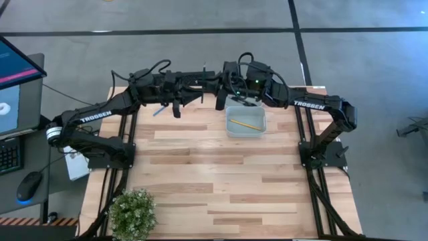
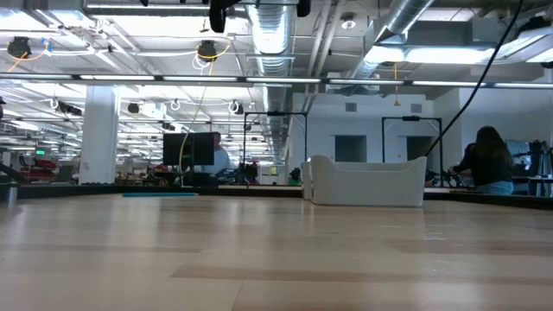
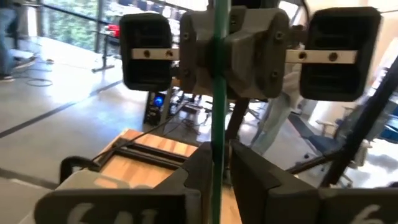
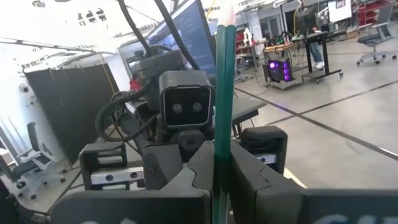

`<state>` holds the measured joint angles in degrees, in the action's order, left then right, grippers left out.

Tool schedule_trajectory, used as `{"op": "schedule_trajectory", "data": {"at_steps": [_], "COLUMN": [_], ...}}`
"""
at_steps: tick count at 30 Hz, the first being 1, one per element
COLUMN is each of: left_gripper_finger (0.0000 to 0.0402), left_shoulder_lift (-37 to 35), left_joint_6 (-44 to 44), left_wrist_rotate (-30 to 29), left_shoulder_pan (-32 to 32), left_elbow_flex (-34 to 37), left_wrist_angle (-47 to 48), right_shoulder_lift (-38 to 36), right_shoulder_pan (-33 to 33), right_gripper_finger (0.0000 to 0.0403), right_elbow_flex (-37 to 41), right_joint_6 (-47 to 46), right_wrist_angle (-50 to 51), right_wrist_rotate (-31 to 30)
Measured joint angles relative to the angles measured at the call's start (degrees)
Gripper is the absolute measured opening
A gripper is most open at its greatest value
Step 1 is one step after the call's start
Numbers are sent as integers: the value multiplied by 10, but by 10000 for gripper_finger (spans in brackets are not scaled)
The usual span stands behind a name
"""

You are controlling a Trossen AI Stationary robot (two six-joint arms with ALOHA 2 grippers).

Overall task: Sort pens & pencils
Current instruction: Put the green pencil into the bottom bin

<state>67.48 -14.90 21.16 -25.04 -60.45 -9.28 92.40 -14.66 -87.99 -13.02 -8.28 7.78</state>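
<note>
The near and middle counter (image 1: 221, 181) is open; only a potted plant (image 1: 132, 213) occupies its near left corner, and a pale bin (image 1: 229, 128) holding a yellow pencil (image 1: 246, 124) and a light blue pencil (image 1: 159, 110) lie near the far edge. Both my arms are folded inward above that far edge, wrists facing each other, raised clear of the wood. My right pincer (image 4: 222, 155) is pressed together on a thin green pencil (image 4: 222, 93), which also passes through my left pincer (image 3: 219, 155); I cannot tell whether that one grips it.

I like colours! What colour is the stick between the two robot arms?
Green: the thin straight green stick, clearest in the right wrist view.
</note>
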Motion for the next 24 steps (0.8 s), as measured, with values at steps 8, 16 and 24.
{"op": "schedule_trajectory", "data": {"at_steps": [8, 16, 24], "left_gripper_finger": [99, 119, 119], "left_shoulder_lift": [0, -23, -58], "left_joint_6": [-3, 14, 63], "left_wrist_rotate": [21, 71, 64], "left_shoulder_pan": [0, 0, 0], "left_elbow_flex": [0, 0, 0], "left_wrist_angle": [-21, 0, 111], "right_shoulder_lift": [0, 0, 0], "right_shoulder_pan": [-3, -40, -73], "right_gripper_finger": [43, 43, 43], "right_elbow_flex": [0, 0, 0], "right_joint_6": [29, 66, 126], "right_wrist_angle": [56, 235, 453], "right_wrist_rotate": [-4, -4, -4]}}
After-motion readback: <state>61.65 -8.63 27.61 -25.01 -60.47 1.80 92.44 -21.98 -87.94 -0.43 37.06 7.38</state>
